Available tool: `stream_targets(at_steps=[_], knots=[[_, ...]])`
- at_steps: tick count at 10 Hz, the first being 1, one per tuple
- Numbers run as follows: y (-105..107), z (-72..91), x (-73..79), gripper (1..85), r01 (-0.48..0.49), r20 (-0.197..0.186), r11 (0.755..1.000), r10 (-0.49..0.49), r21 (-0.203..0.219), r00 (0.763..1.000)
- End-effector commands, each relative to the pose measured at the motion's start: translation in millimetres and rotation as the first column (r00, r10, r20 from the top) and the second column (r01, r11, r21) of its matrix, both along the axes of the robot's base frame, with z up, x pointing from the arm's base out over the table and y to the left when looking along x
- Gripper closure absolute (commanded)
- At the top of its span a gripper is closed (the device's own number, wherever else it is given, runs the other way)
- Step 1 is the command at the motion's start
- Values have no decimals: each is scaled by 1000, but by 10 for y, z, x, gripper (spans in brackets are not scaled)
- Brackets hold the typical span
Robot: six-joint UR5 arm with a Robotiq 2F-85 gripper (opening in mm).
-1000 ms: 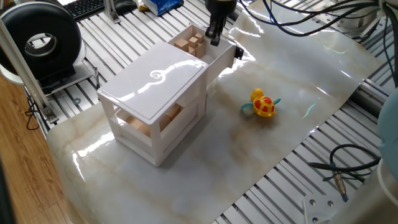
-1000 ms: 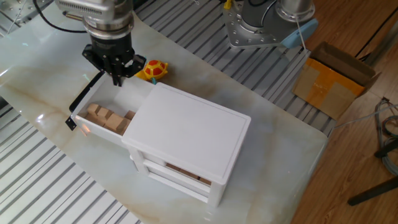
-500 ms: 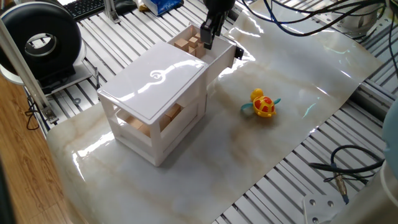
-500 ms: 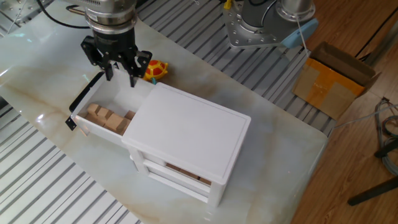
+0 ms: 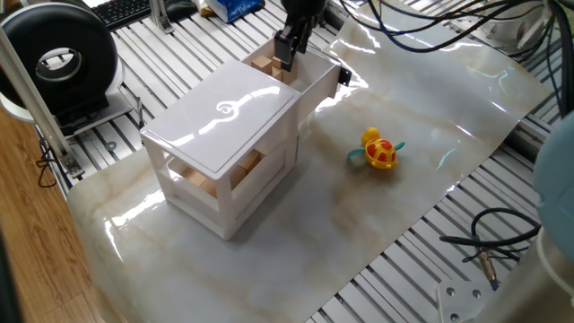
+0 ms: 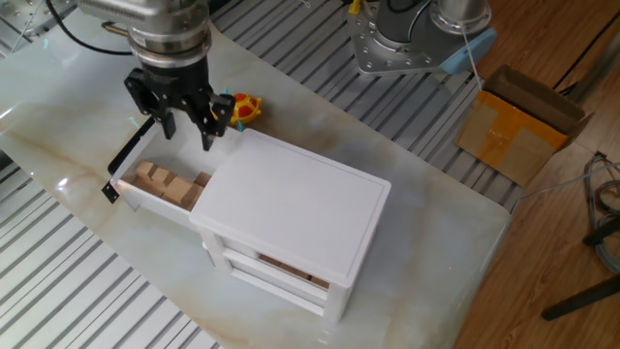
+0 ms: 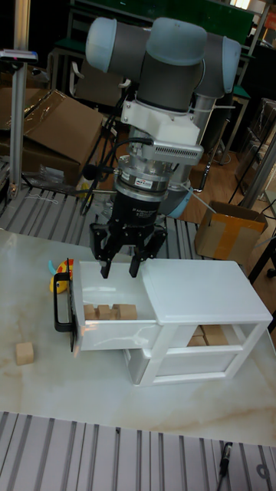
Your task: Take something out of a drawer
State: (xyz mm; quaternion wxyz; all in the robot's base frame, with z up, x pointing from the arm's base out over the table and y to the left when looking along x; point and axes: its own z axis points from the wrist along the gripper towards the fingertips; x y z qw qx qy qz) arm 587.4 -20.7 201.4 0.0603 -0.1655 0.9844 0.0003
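Observation:
The white cabinet (image 6: 291,208) has its upper drawer (image 6: 131,197) pulled out by its black bar handle (image 7: 60,308). Several light-wood cubes (image 6: 160,182) (image 7: 108,311) (image 5: 266,64) lie in a row inside it. My gripper (image 6: 187,132) (image 7: 119,270) (image 5: 284,50) hangs open just above the drawer's inner part, near the cabinet's edge. Its fingers (image 6: 206,137) are spread, with nothing between them. They are above the cubes and touch none of them.
A yellow-and-red turtle toy (image 5: 379,150) (image 6: 242,108) sits on the marble sheet beyond the drawer. One loose wood cube (image 7: 24,353) lies on the table left of the handle. More cubes (image 7: 204,336) fill the lower tier. A cardboard box (image 6: 518,121) stands off the table.
The gripper was shut a second ago and has opened. It has shifted only slightly.

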Motion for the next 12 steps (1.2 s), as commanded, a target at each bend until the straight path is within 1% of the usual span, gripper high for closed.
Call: stream_targets(at_steps=[1, 2, 3, 5, 6, 7, 8, 10, 12], knots=[[158, -11, -10, 353, 106, -34, 992, -104, 62, 994], [142, -12, -7, 357, 97, -32, 994, -95, 55, 995], [70, -13, 13, 353, 67, -20, 997, -66, 25, 998], [157, -130, 219, 350, 51, -18, 998, -51, 25, 999], [189, -144, 260, 350, 45, -18, 999, -45, 21, 999], [215, -136, 248, 350, 47, -23, 999, -46, 27, 999], [195, -138, 235, 350, 19, -26, 1000, -19, 17, 999], [95, -135, 282, 347, -8, -7, 1000, 8, -24, 1000], [113, -219, 368, 333, -11, -12, 1000, 11, -26, 1000]])
